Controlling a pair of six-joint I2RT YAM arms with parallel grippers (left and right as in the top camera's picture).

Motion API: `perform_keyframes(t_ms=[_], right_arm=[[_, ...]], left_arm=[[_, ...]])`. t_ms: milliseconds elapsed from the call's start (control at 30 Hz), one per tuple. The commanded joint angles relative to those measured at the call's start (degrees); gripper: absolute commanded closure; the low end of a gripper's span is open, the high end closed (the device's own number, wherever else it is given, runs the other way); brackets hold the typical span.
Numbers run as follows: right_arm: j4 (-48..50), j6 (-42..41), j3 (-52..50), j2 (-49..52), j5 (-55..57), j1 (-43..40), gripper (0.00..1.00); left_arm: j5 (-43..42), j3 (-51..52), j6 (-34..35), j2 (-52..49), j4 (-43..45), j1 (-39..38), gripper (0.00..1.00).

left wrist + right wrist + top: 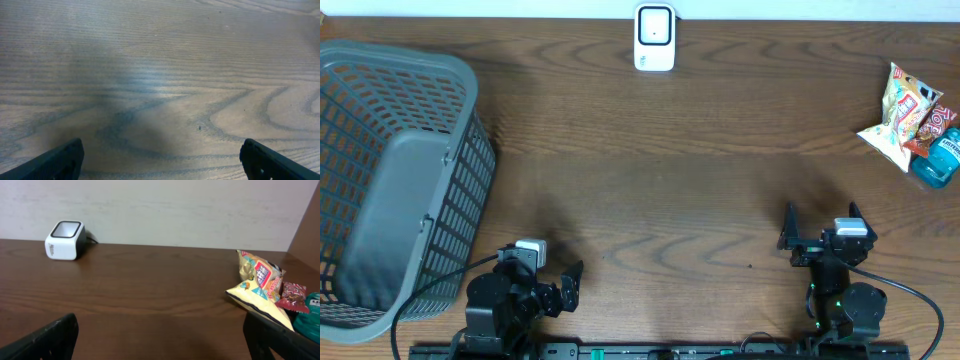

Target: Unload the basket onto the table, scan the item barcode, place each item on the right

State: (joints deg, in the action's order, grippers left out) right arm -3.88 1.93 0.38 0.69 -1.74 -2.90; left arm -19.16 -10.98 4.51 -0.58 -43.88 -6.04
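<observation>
Brown wooden table (700, 180), pale wall (175, 205) behind; the snack bag (900, 115) lies far right, well beyond both my released jaws.

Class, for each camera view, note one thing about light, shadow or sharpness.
Overhead: evenly lit, sharp, faint shadow beside the basket. Left wrist: table grain soft, pale sheen above a dark shadow. Right wrist: scanner crisp, fingers dark and blurred.

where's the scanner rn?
Overhead view: the small white box-shaped scanner sits top centre, far from the grey plastic basket at left and the snack packets at right.
</observation>
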Motion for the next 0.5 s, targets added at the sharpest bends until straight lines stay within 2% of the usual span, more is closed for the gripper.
perform_keyframes(t_ms=[0, 200, 300, 467], right_arm=[[-0.2, 0.3, -0.1, -0.4, 0.1, 0.2, 0.01], [-0.2, 0.3, -0.1, -0.4, 0.1, 0.2, 0.01], [-0.3, 0.3, -0.1, -0.4, 0.1, 0.2, 0.01], [-0.2, 0.3, -0.1, -0.4, 0.1, 0.2, 0.01]], left_arm=[[-0.2, 0.2, -0.1, 0.3, -2.5, 0.2, 0.00], [1.6, 0.2, -0.1, 0.5, -2.3, 0.2, 0.00], [1.9, 0.2, -0.1, 0.5, 4.9, 0.2, 0.00], [2.7, 0.3, -0.2, 0.5, 22.4, 0.2, 0.00]])
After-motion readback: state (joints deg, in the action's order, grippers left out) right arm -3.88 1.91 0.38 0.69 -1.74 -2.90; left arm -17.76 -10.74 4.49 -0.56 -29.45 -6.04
